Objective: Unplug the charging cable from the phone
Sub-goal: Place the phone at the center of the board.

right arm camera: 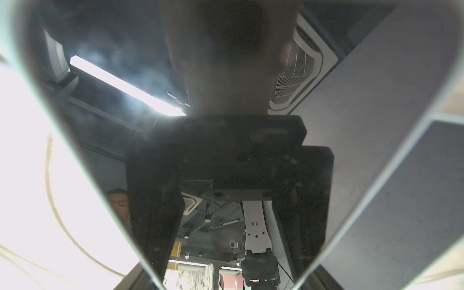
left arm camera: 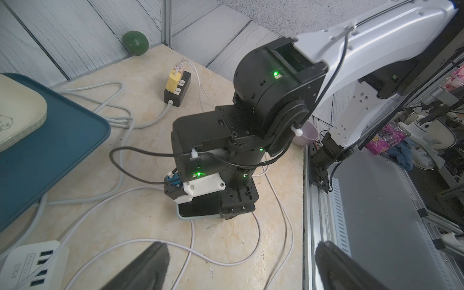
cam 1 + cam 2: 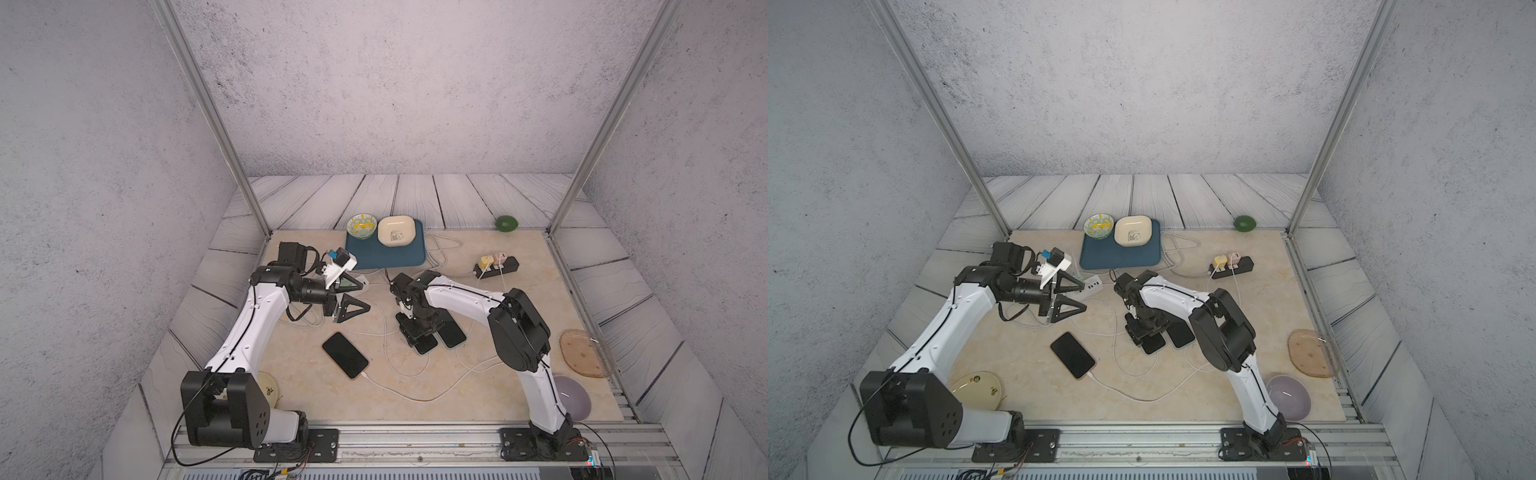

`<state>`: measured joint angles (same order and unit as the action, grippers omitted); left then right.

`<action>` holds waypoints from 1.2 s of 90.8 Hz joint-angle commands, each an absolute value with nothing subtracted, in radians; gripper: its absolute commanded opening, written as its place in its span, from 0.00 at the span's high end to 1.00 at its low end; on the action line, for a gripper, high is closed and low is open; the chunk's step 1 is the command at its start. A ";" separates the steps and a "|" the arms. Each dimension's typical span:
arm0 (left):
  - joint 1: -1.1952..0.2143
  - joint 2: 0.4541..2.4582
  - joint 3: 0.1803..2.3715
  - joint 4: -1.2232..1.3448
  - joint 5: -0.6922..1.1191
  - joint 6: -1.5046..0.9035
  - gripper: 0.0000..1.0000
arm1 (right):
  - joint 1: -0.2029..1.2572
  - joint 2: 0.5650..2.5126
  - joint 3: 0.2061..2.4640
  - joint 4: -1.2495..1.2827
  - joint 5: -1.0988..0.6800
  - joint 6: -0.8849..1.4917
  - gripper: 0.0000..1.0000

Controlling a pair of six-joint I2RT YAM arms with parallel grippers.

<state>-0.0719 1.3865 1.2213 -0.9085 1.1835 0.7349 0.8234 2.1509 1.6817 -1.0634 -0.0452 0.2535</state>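
Altogether three phones, two power strips

Beige tabletop, phone, charging cable, tray, bowl

The right arm stands over a phone amid white cables.

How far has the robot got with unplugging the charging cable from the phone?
Done: nothing visibly. The lone phone near the left arm has its white cable plugged in. In hand: the right gripper is down on a second phone beside a third phone, though its grip is unclear. The left gripper hangs open above the table. Left: pulling a plug free.
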 commanded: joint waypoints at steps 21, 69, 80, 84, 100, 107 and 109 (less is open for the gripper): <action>-0.063 1.365 1.215 -0.907 1.165 0.729 0.02 | 0.827 2.184 1.697 -1.085 -0.017 0.246 0.41; -0.043 1.358 1.225 -0.908 1.157 0.711 0.02 | 0.834 2.105 1.674 -1.046 0.008 0.225 0.01; -0.020 1.355 1.233 -0.907 1.163 0.700 0.02 | 0.855 2.064 1.671 -1.023 0.001 0.221 0.01; -0.011 1.351 1.237 -0.906 1.164 0.695 0.02 | 0.870 2.053 1.673 -1.014 -0.003 0.221 0.01; 0.037 1.332 1.245 -0.903 1.174 0.673 0.02 | 0.929 2.028 1.684 -0.959 -0.013 0.252 0.01; 0.067 1.322 1.246 -0.895 1.182 0.662 0.02 | 0.955 2.020 1.679 -0.918 -0.028 0.272 0.01; 0.076 1.320 1.245 -0.892 1.184 0.657 0.02 | 0.961 2.018 1.677 -0.901 -0.038 0.275 0.01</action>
<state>0.0341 1.3491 1.2221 -0.9035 1.1534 0.6830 0.9295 2.0487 1.6772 -0.9592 -0.0101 0.2436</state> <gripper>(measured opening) 0.982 0.993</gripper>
